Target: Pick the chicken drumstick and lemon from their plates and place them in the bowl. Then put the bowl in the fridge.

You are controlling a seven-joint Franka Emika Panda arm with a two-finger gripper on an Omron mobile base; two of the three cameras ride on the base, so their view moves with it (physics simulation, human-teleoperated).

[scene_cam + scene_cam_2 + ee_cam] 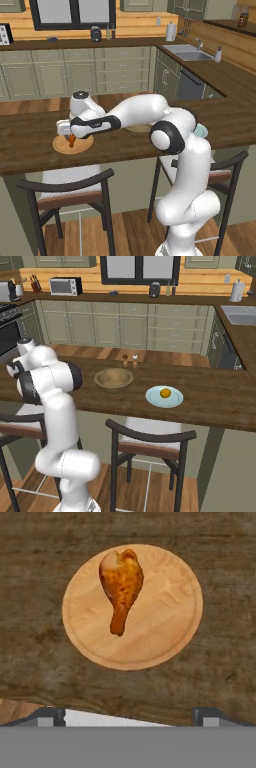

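The chicken drumstick lies on the round wooden plate, meaty end away from me and bone pointing toward my fingers. My gripper hovers above the plate, open, its fingertips set wide apart with nothing between them. In the left base view the gripper hangs over the drumstick on the plate. The lemon rests on the pale teal plate. Left of it stands the wooden bowl, with nothing in it. The fridge is out of view.
All of this sits on a dark wooden counter. Two small shakers stand behind the bowl. Stools are tucked under the near edge. A sink lies far to the right.
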